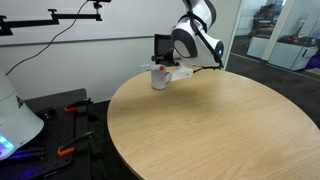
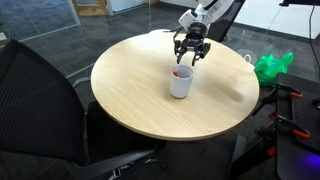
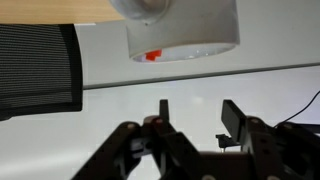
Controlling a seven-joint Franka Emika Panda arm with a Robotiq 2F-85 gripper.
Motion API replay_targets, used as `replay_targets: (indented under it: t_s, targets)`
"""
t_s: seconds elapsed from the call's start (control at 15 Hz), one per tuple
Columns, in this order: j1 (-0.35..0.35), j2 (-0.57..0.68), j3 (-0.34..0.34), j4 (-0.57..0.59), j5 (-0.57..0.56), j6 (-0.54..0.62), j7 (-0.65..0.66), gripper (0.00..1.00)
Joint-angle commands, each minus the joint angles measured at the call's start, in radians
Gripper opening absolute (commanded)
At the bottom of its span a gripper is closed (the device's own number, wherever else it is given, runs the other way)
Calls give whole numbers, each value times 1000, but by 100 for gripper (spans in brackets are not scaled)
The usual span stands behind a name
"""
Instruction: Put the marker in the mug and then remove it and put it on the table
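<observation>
In an exterior view the arm (image 1: 195, 30) reaches over the far edge of the round desk (image 1: 220, 130), ending just above the one white mug (image 1: 158, 78). The marker shows from here as a small red spot at the mug's rim, and this view is too small to tell how the fingers are set.

In an exterior view from the opposite side, the mug (image 2: 180, 82) stands upright on the desk (image 2: 130, 90), well in from the edge. A red spot at its mouth is the marker (image 2: 178, 72), so it sits inside the mug. The fingers (image 2: 181, 56) hang spread and empty, above the mug and a little beyond it.

The wrist view shows both fingers (image 3: 234, 116) parted with nothing between them. The mug (image 3: 185, 30) lies ahead of them, apart, and a strip of desk (image 3: 50, 8) shows beside it. The marker (image 3: 152, 55) is a small red patch at the mug's mouth, off to one side of the line between the fingers. Its long axis cannot be read, as most of it is hidden by the mug wall.

Count: one marker, one mug, one desk, one pair of fingers.
</observation>
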Motion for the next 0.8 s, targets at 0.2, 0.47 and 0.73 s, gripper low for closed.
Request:
replay_targets:
  t_s: [0.2,0.47,0.73]
  targets:
    - [24,-43,-5,-17,3,25,-30,100]
    - [37,-89,0,-39,-1,16,-56,100]
    - [47,-147,0,-60,0,11,-78,100]
